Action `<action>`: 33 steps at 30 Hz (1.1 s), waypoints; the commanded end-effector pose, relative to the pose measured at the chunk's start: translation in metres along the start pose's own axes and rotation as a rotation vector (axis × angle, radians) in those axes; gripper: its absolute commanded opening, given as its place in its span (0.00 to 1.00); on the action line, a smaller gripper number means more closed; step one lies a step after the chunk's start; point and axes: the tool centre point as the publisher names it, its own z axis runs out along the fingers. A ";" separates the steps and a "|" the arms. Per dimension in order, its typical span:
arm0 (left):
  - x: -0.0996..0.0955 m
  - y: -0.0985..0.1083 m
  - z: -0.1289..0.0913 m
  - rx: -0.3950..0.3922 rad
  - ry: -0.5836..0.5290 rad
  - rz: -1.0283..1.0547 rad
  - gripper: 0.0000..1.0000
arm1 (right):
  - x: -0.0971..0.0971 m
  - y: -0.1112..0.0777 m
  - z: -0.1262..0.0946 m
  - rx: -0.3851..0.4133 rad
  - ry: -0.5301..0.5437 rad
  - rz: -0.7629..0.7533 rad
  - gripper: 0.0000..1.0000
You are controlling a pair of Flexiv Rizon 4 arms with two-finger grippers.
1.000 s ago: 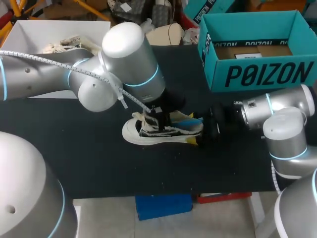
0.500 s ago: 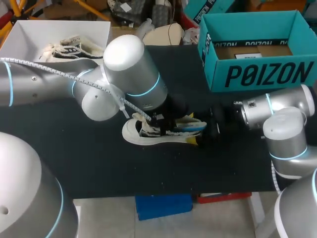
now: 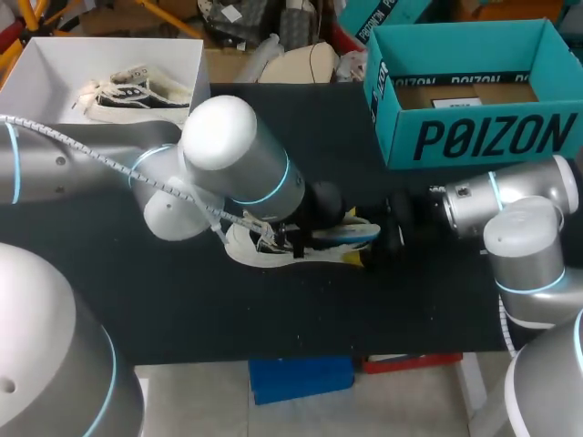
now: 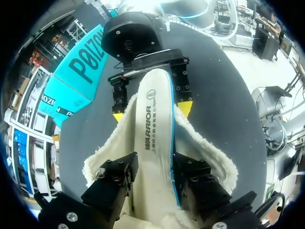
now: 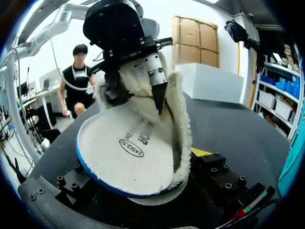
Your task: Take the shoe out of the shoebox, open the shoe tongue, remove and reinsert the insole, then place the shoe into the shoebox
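Observation:
The white and black shoe (image 3: 241,248) stands on the black table (image 3: 182,300), toe toward my left arm. My right gripper (image 3: 364,248) is shut on its heel, a yellow tip on each side of the fleece collar (image 4: 209,157). A white insole (image 4: 152,143) with a blue edge lies along the inside of the shoe, its heel end sticking out over my right gripper (image 5: 143,186). My left gripper (image 4: 153,164) is down in the shoe's mouth, open, one finger on each side of the insole (image 5: 128,152). In the head view my left arm hides most of the shoe's middle.
The teal shoebox (image 3: 474,137) stands open at the back right, close behind my right arm. A white box (image 3: 55,64) at the back left holds another black and white shoe (image 3: 137,91). Bare table lies in front of the shoe.
My left gripper's fingers have spread apart, and the arm has sunk lower and shifted left over the shoe. The insole's raised heel end now lies flatter. The right arm has kept still.

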 end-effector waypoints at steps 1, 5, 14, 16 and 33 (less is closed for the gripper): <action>0.002 -0.009 0.018 -0.001 -0.020 -0.005 0.46 | -0.001 -0.004 0.002 0.001 0.000 0.001 0.00; -0.003 -0.019 0.022 0.018 -0.031 -0.016 0.42 | -0.001 -0.004 0.002 0.001 0.000 0.001 0.00; -0.006 -0.041 0.017 0.065 -0.024 -0.048 0.25 | -0.001 -0.004 0.002 0.001 0.000 0.001 0.00; -0.006 -0.042 0.016 0.069 -0.016 -0.071 0.22 | -0.001 -0.004 0.002 0.001 0.000 0.001 0.00; 0.020 -0.033 -0.036 0.185 0.032 -0.082 0.00 | -0.001 -0.004 0.002 0.001 0.000 0.001 0.00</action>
